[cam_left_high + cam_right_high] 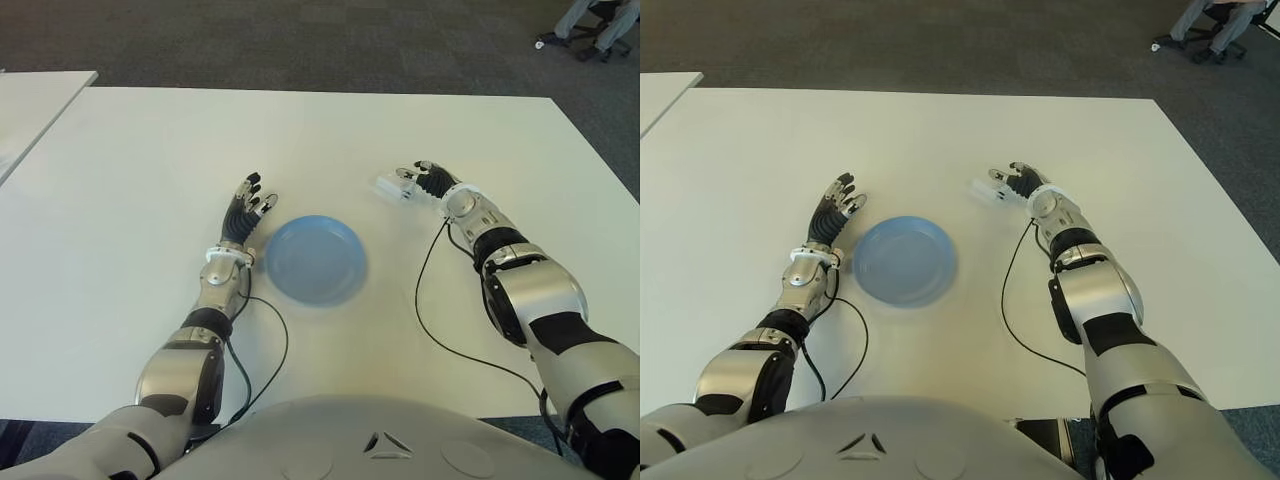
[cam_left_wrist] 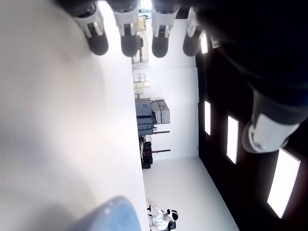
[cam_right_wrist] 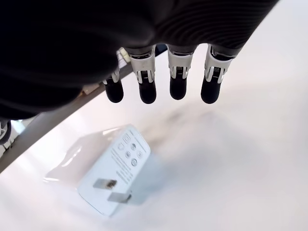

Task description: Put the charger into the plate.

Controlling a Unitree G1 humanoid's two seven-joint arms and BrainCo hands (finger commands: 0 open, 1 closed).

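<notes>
The right hand (image 1: 432,181) hovers over the white worktop (image 1: 140,160) with its fingers (image 3: 146,89) extended and apart, holding nothing. Just beyond the fingertips lies the white charger (image 3: 108,171), flat on the worktop with its two metal prongs showing, close to the hand but not gripped. The blue plate (image 1: 316,259) sits nearer the robot, well apart from the charger. The left hand (image 1: 245,212) shows just left of the plate, fingers straight and empty.

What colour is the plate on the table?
The plate is light blue, which shows best in the left eye view.
</notes>
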